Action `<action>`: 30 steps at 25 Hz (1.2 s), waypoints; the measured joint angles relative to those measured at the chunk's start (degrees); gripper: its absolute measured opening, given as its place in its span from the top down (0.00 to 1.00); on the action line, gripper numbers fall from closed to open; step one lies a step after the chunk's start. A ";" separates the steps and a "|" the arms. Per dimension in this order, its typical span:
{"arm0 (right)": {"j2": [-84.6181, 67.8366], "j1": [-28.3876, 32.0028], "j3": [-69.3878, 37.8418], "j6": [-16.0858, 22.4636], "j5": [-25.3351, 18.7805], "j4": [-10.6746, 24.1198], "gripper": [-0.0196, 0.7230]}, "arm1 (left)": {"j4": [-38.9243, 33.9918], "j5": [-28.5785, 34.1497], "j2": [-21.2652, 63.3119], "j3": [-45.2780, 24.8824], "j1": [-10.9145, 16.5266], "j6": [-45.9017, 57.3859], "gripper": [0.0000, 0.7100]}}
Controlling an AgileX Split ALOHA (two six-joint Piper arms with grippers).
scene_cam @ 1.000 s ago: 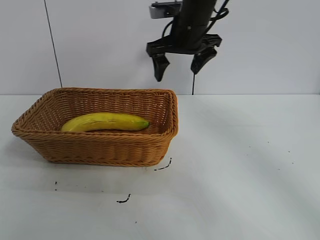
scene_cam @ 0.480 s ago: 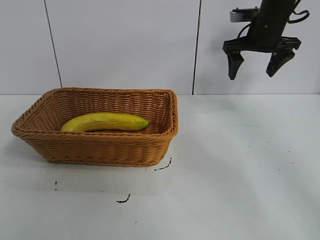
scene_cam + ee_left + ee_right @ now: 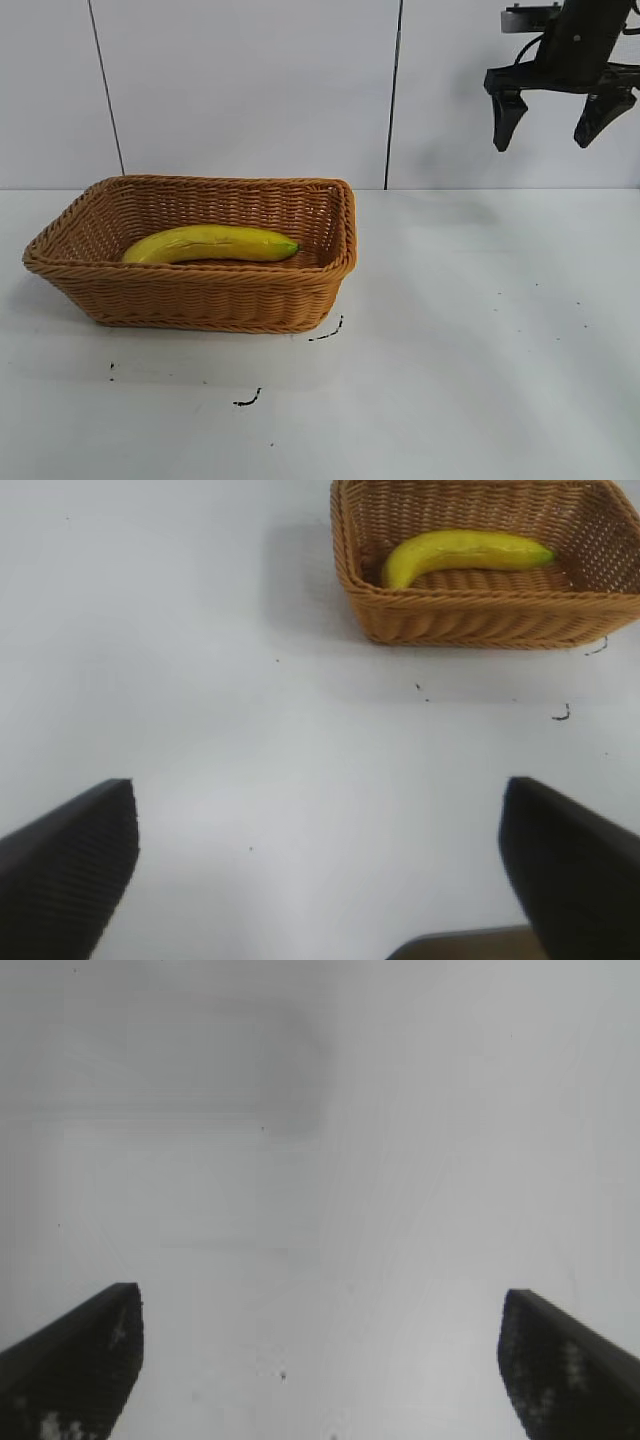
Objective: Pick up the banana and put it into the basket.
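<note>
The yellow banana [image 3: 210,244] lies lengthwise inside the tan wicker basket [image 3: 200,298] at the left of the table; the left wrist view also shows the banana [image 3: 462,552] in the basket [image 3: 470,620], far from that arm. My right gripper [image 3: 552,125] hangs high at the upper right, well away from the basket, open and empty; its dark fingers [image 3: 80,1355] frame bare table. My left gripper [image 3: 320,870] is open over bare table, nothing between its fingers; it is out of the exterior view.
The white table [image 3: 480,330] stretches to the right of the basket, with a few small black marks [image 3: 248,400] near the front. A white panelled wall [image 3: 250,90] stands behind.
The right gripper has swung from above the basket's right end far to the right, staying high, open and empty. Banana and basket have not moved.
</note>
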State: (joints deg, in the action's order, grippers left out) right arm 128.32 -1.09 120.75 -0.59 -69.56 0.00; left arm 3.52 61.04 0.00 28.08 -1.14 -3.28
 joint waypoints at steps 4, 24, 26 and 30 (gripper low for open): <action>-10.07 0.00 -12.22 0.00 0.00 0.00 0.05 | 0.00 0.00 0.00 0.00 0.00 0.00 0.02; -76.80 0.00 -79.12 -0.89 6.92 0.00 0.05 | 0.00 0.00 0.00 0.00 0.00 0.00 0.02; -83.10 0.00 -83.84 -0.89 9.11 0.00 0.05 | 0.00 0.00 0.00 0.00 0.00 0.00 0.02; -96.91 0.00 -91.41 -1.14 10.10 0.00 0.05 | 0.00 0.00 0.00 0.00 0.00 0.00 0.02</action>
State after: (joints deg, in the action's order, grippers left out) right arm 31.41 -1.09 29.34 -1.73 -59.46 0.00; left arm 3.52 61.04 0.00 28.08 -1.14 -3.28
